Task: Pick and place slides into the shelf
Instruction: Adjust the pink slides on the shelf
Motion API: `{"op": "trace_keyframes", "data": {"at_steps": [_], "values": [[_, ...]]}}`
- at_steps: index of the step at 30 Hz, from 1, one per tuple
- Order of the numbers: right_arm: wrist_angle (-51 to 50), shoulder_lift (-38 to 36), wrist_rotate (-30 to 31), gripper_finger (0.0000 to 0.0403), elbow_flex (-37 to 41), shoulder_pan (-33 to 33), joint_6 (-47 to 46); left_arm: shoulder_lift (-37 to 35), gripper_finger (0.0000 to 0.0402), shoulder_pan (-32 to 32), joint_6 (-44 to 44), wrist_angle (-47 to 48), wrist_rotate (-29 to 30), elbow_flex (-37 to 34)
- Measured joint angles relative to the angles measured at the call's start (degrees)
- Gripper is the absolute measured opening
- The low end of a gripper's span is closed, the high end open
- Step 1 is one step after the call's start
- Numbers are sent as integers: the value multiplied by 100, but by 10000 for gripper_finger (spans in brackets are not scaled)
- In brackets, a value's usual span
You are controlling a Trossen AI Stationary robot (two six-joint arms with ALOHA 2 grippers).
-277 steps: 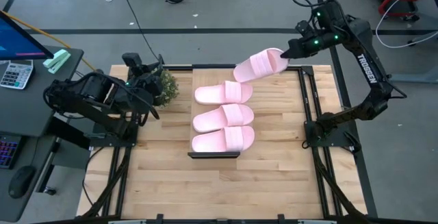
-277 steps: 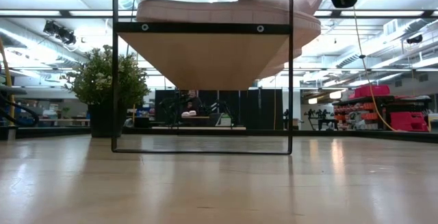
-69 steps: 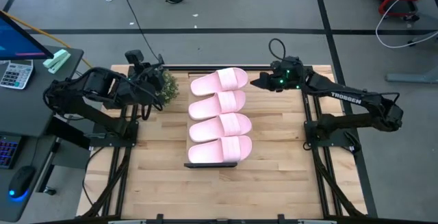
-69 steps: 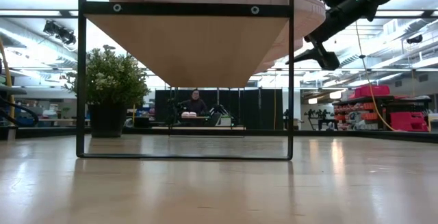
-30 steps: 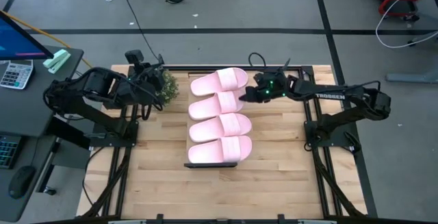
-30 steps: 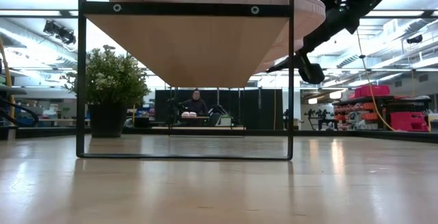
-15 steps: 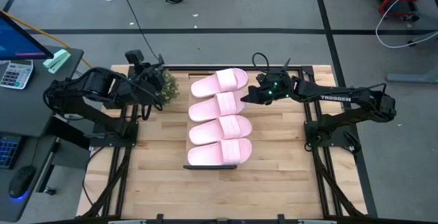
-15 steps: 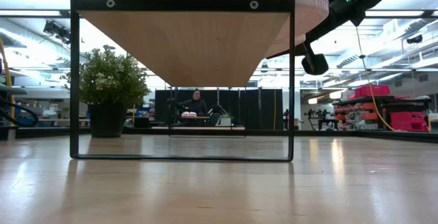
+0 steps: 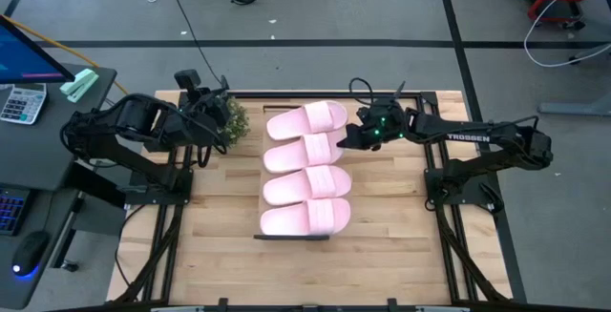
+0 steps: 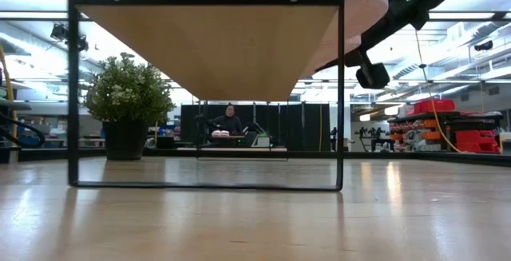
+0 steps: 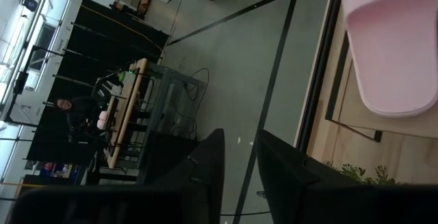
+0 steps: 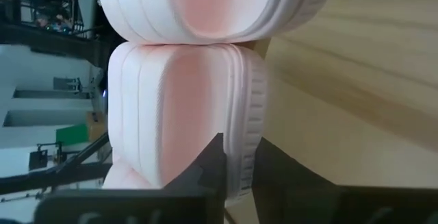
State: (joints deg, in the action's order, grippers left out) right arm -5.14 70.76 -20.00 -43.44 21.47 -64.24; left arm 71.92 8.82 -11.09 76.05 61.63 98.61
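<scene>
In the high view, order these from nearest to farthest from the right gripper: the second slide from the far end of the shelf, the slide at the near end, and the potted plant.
From the right gripper:
1. Second slide from the far end, right beside the fingers.
2. Near-end slide, at the row's other end on the shelf.
3. Potted plant, beyond the slides, beside the left gripper.

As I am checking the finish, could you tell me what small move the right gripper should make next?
Probably draw the right gripper back, clear of the shoes: all four light pink foam slide sandals already lie in a row on the wood-topped black-framed shelf, and it sits close at the second one's end.
</scene>
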Motion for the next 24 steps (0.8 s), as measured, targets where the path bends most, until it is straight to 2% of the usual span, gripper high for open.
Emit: {"op": "trace_keyframes", "data": {"at_steps": [7,11,17,24], "values": [[-22,0,-47,34,-177,10,109,2,93,-2,0,0,1,0],[-124,0,-77,36,-384,16,221,2,87,-4,0,0,0,0],[-894,-4,-20,39,-522,9,486,2,87,-3,-4,0,2,0],[-1010,-7,-14,42,-525,9,633,2,93,-2,-2,0,1,0]]}}
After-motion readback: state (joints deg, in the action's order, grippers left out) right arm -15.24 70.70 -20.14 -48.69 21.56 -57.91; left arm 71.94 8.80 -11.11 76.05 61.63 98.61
